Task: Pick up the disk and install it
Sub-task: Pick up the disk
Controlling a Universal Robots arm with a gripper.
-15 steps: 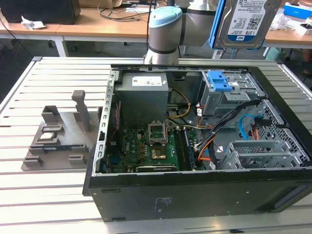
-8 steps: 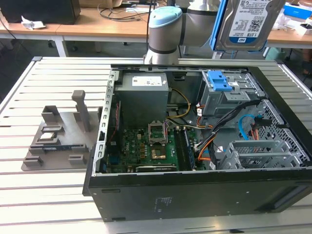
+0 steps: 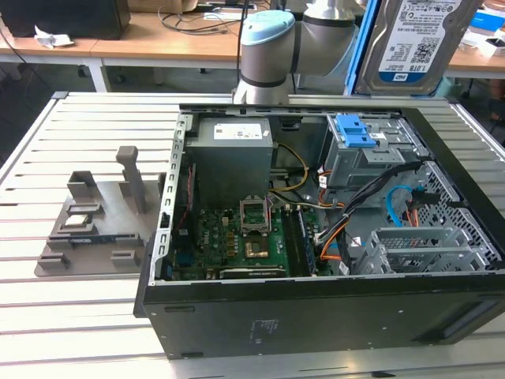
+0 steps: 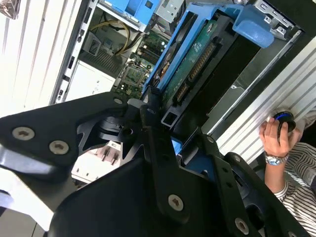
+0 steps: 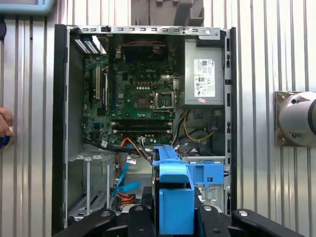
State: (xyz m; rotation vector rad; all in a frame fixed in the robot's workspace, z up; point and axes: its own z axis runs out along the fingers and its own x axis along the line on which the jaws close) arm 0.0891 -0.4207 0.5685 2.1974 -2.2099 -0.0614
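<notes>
The disk (image 3: 418, 39), a silver drive with a white-and-blue label and blue side rails, hangs high over the back right corner of the open computer case (image 3: 316, 316) in the exterior view. My gripper (image 4: 155, 116) is shut on one end of it. In the second wrist view the disk (image 4: 195, 61) shows its green circuit-board underside and slants away above the case. Seen end-on in the first wrist view, the disk (image 5: 173, 197) is a blue block between my gripper's (image 5: 173, 215) black fingers. It sits over the drive cage with the blue latch (image 5: 210, 173).
Inside the case lie a motherboard (image 3: 237, 237), a power supply (image 3: 233, 158), orange and blue cables (image 3: 406, 209) and a lower metal cage (image 3: 418, 249). A grey stand with upright posts (image 3: 102, 221) is on the slatted table at the exterior view's left. A person's hand (image 4: 274, 136) rests beside the case.
</notes>
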